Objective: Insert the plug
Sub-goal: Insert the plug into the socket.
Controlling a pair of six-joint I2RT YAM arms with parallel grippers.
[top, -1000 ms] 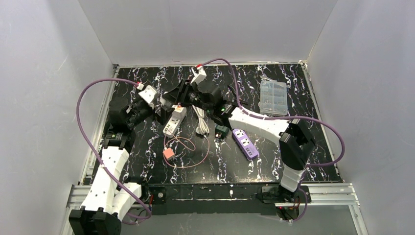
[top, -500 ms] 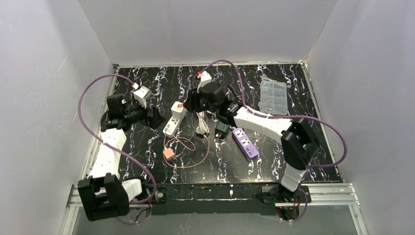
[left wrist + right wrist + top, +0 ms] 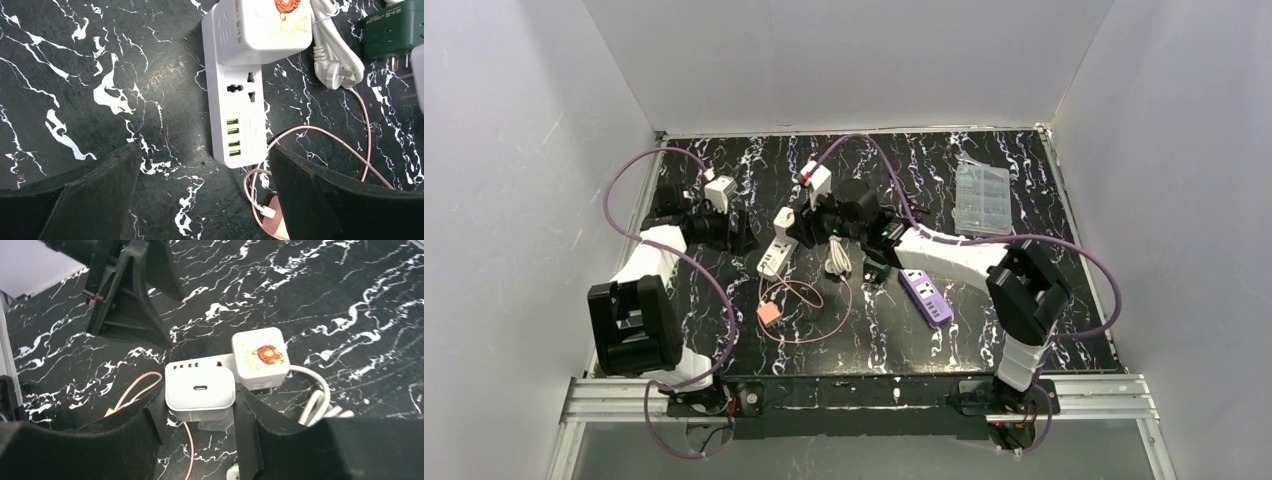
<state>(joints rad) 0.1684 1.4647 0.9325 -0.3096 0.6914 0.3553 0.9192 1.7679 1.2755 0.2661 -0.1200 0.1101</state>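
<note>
Black, white-veined marble worktop [image 3: 1044,310] carries everything.

Change over the last second: the left arm has swung back a little to the left. The left end effector [image 3: 203,150] is spread fully wide and holds nothing. It faces the white oblong power strip [image 3: 240,110] without touching it.

Meanwhile the right end effector [image 3: 200,405] has come in from the far side toward the strip. Its fingers are partly closed, clamping a pale square USB charger plug [image 3: 200,387] by its sides. The prongs point away from its wrist camera but are visible in the left wrist view.

A white cube adapter with a lion sticker [image 3: 260,360] fills the strip's end socket. The universal socket [image 3: 241,87] next to it is free.

Judgement: the left arm has cleared the way, and the plug is not yet seated. Next, align the plug over the free socket and press it straight in. Risk: the unsupported strip may slide.
</note>
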